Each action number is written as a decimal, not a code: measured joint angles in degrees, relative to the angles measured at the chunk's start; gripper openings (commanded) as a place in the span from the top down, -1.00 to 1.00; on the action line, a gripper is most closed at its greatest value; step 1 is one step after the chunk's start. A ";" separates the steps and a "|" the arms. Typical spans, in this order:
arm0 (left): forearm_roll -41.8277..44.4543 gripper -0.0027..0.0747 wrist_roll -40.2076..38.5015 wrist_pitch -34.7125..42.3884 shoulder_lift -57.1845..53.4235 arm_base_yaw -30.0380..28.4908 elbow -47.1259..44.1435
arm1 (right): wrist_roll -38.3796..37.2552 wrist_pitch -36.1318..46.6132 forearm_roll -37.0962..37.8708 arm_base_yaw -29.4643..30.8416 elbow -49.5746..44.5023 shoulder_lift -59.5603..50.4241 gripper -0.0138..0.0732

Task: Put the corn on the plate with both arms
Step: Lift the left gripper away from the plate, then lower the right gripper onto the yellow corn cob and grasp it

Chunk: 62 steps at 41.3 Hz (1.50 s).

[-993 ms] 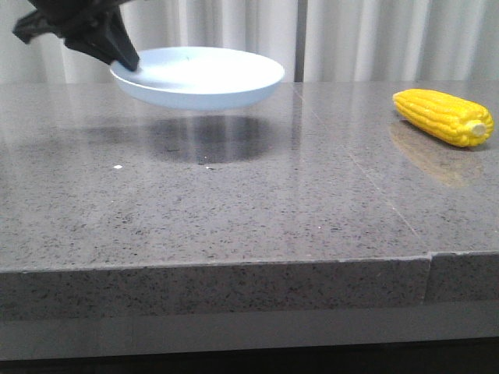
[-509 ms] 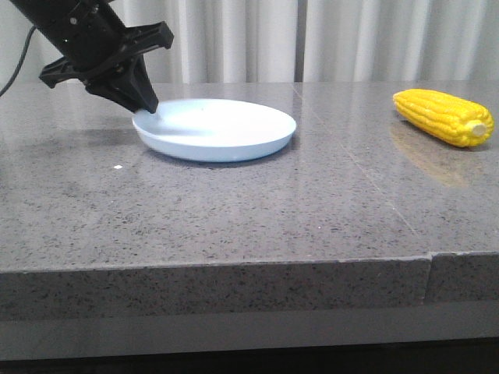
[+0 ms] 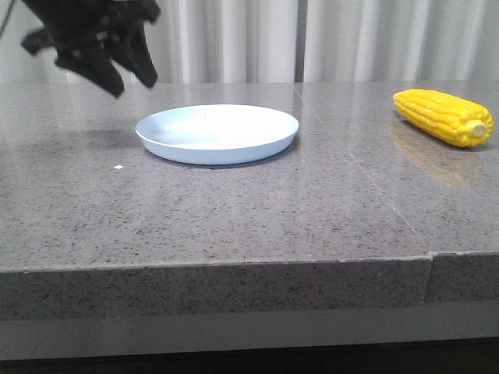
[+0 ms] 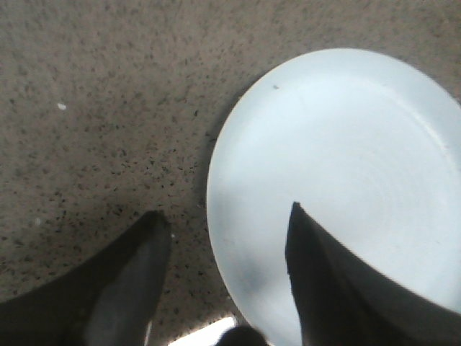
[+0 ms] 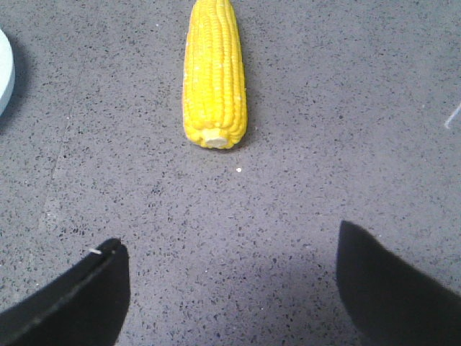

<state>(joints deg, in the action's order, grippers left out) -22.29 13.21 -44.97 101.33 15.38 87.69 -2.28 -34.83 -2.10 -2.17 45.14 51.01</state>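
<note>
The pale blue plate (image 3: 217,133) rests flat on the grey stone table, left of centre. My left gripper (image 3: 131,81) hangs open above and just left of the plate's left rim, holding nothing; in its wrist view the plate (image 4: 338,180) lies below, its rim passing between the spread fingers (image 4: 137,281). The yellow corn (image 3: 443,116) lies at the far right, stub end toward the front. In the right wrist view the corn (image 5: 214,76) lies ahead of my open right gripper (image 5: 230,249), well apart from it.
White curtains hang behind the table. The table's front edge (image 3: 234,265) runs across the front view, with a seam near its right end. A slice of the plate's rim (image 5: 4,72) shows in the right wrist view.
The left gripper carried the plate down onto the table, let go of it and rose up and to the left. The corn has not moved.
</note>
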 measured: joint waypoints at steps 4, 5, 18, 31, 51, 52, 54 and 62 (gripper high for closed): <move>3.93 -0.02 0.00 -1.27 -4.68 2.85 -0.14 | 0.00 0.00 0.00 0.00 0.00 0.00 -0.73; 4.93 -0.02 0.00 -1.27 -5.73 3.39 -0.30 | 0.00 0.00 0.00 0.00 0.00 0.00 -0.73; 14.58 -0.02 -1.09 -1.39 -23.48 15.08 -12.55 | 0.00 0.00 0.00 0.00 0.00 0.00 -0.73; 15.80 -0.02 -1.37 -1.49 -41.32 15.80 -25.09 | 0.00 0.00 0.00 0.00 0.00 0.00 -0.73; 15.79 -0.02 -1.47 -4.38 -61.79 15.88 -37.19 | 0.00 0.00 0.00 0.00 0.00 0.00 -0.73; 15.79 -0.02 -1.47 -4.39 -62.32 15.88 -37.47 | 0.00 0.00 0.00 0.00 0.00 0.00 -0.73; 15.79 -0.02 -1.47 -4.39 -62.95 15.88 -37.73 | 0.00 0.00 0.00 0.00 0.00 0.00 -0.73; 15.79 -0.02 -1.47 -4.39 -63.40 15.88 -37.94 | 0.00 0.00 0.00 0.00 0.00 0.00 -0.73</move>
<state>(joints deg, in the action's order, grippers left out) -6.50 11.74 -49.35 37.93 31.27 49.75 -2.28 -34.83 -2.10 -2.17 45.14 51.01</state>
